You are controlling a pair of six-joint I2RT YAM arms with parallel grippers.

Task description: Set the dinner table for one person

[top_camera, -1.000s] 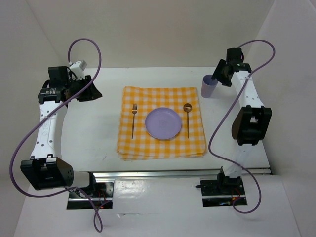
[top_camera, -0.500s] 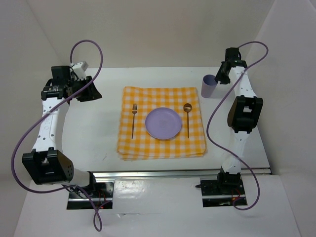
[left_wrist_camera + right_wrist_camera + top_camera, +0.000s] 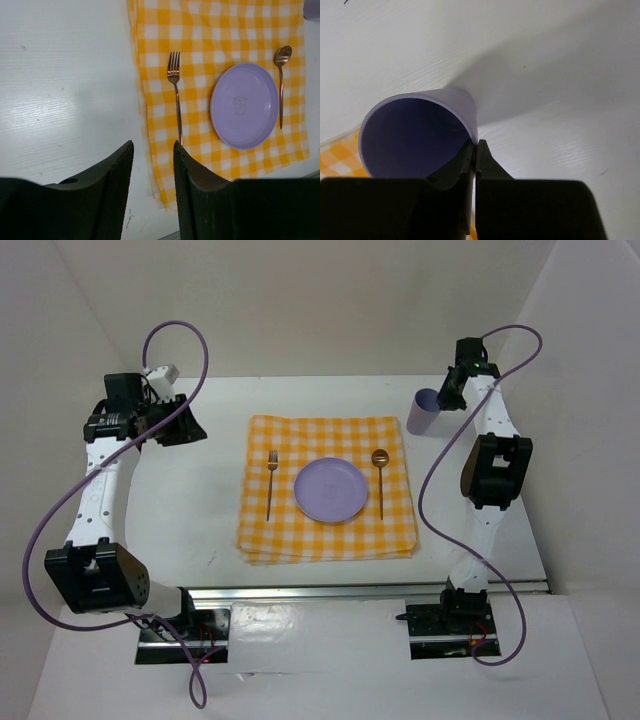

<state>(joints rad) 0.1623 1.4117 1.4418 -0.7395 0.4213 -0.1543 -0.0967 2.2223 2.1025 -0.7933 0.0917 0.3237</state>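
Note:
On the white dinner table [image 3: 190,510] lies a yellow-and-white checked cloth [image 3: 325,538] bearing a purple plate [image 3: 330,490], a copper fork [image 3: 270,483] to its left and a copper spoon [image 3: 380,478] to its right. A purple cup [image 3: 421,414] stands upright just off the cloth's far right corner. My right gripper [image 3: 447,398] is shut on the cup's rim [image 3: 415,135], one finger inside the wall and one outside [image 3: 476,145]. My left gripper [image 3: 188,426] hovers over bare table left of the cloth, open with nothing between its fingers [image 3: 152,145]. The left wrist view shows the fork [image 3: 175,92], plate [image 3: 244,105] and spoon [image 3: 281,75].
White walls close in the table at the back and both sides. A metal rail [image 3: 370,590] runs along the near edge by the arm bases. Purple cables loop above both arms.
My right gripper has closed onto the cup's rim. The right arm drew in and straightened up early in the second. The left arm shifted slightly, its jaws unchanged.

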